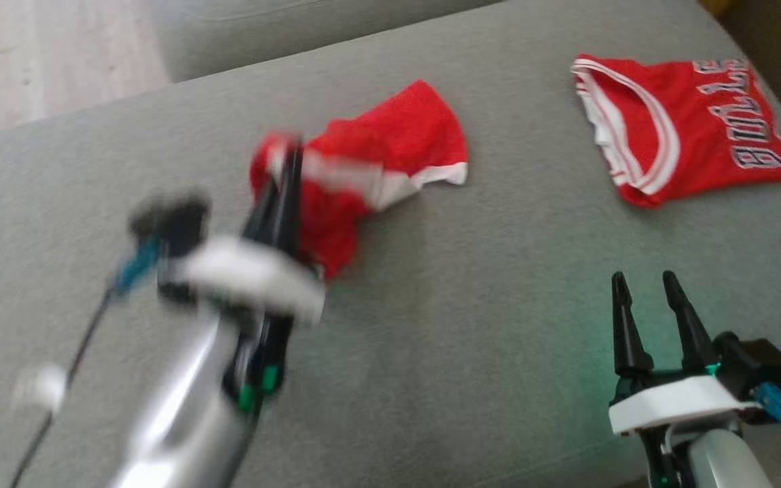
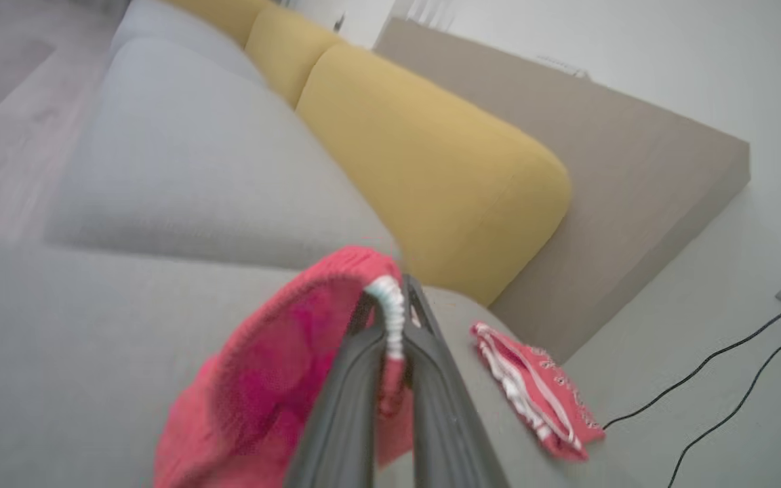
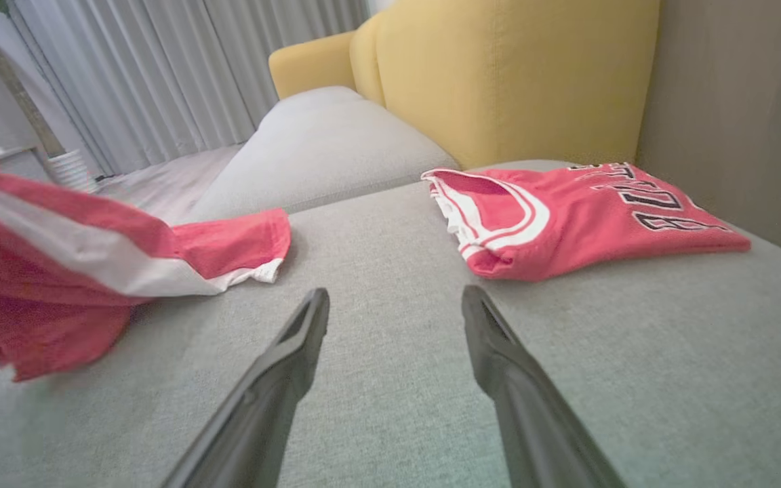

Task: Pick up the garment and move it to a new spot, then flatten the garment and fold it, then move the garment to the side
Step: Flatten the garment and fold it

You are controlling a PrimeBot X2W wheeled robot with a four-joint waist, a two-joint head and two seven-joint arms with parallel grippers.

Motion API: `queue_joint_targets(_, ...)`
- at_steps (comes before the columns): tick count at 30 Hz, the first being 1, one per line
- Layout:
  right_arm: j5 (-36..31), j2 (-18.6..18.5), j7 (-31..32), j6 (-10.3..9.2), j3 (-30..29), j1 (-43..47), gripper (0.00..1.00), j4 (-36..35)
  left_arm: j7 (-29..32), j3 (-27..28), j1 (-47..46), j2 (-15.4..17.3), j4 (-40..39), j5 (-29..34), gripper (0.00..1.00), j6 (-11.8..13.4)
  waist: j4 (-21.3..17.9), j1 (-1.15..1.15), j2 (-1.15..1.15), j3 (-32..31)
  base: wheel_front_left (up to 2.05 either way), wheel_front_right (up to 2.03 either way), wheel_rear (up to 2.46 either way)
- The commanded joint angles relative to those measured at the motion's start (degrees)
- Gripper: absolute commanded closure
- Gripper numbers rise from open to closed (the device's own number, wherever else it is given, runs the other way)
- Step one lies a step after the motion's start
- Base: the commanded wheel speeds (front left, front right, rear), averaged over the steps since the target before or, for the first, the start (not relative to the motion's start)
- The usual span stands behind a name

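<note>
The left hand (image 1: 287, 169) has its two dark fingers pressed together on the white edge of the red mesh garment (image 1: 397, 135), so it is pinching the cloth. From the pinch the garment hangs down beside the fingers and reaches away beyond the fingertips. Its far end lies on the grey fabric sofa seat (image 1: 465, 352). The head view is blurred around this hand. In the left wrist view the left hand (image 2: 394, 305) clearly has the white hem between its fingers, and the garment (image 2: 262, 379) bulges on the left side of them.

The right hand (image 1: 645, 285) has its fingers spread wide and holds nothing. It is low over the sofa seat and well apart from the garment. In the right wrist view the right hand (image 3: 396, 301) points along the seat. The garment (image 3: 58, 271) is to the left of its fingers. The folded red jersey with white stripes and black letters (image 3: 567, 217) lies flat ahead of the fingertips and to their right. Behind the jersey stands a yellow back cushion (image 3: 512, 74).
</note>
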Motion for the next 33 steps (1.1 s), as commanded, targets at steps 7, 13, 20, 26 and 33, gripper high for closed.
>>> queue_joint_targets(7,-2.99,-0.28,-0.62,0.4,-0.25,1.03,0.0,-2.05,-2.99,0.83,21.19,9.53,-11.7,-0.27,1.0,0.42,8.43,0.0,0.0,-1.0,0.0,0.0,0.0)
queue_joint_targets(13,-4.65,-0.28,-0.62,0.4,-0.43,1.89,0.0,-1.8,-5.18,-0.34,30.13,8.69,-9.82,-5.73,1.0,-5.04,13.36,0.0,0.0,-2.83,0.0,0.0,0.0)
queue_joint_targets(20,-5.33,-0.28,-0.62,0.4,0.03,3.32,0.0,-1.54,-6.25,-3.49,31.72,9.09,-4.34,-4.03,0.58,-7.33,16.48,0.0,0.0,-4.81,0.0,0.0,0.0)
queue_joint_targets(26,-5.56,-0.28,-0.62,0.4,0.54,3.46,0.0,-1.82,-10.34,-3.54,30.93,11.33,1.2,2.61,0.0,-5.04,17.02,0.0,0.0,-6.3,0.0,0.0,0.0)
queue_joint_targets(33,-7.36,-0.28,-0.62,0.4,-0.25,4.1,0.0,-4.25,-12.36,9.23,32.49,9.64,-5.72,12.48,0.0,-0.07,16.64,0.0,0.0,-7.08,0.0,0.0,0.0)
